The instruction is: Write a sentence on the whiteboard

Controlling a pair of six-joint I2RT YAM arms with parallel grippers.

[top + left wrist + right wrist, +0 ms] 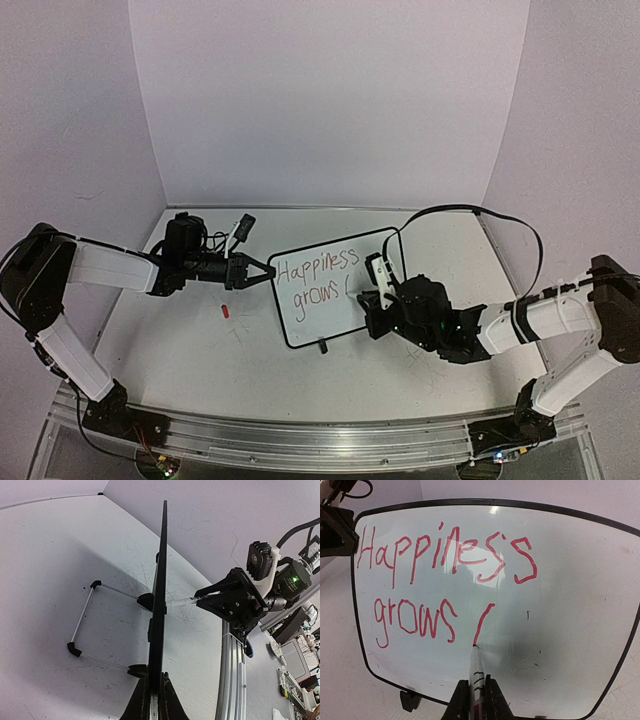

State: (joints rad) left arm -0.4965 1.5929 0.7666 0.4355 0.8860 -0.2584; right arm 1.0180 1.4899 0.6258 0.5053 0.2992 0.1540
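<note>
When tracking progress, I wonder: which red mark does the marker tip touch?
The lone slanted stroke right of "grows"; the marker tip sits at its lower end. "Happiness" is farther up.

The only writing that could be read stood on the whiteboard (570,605): the sentence (445,560), in thin red handwritten letters over two lines. The upper line read "Happiness", with a capital H, across the left and middle of the board. The lower line read "grows", all in small letters, beginning under the H. Just right of "grows" stood one slanted red stroke, not readable as a letter, with the marker (476,677) tip touching its lower end. The top view showed the same two words, smaller. In the left wrist view the board was edge-on and nothing was legible.
</note>
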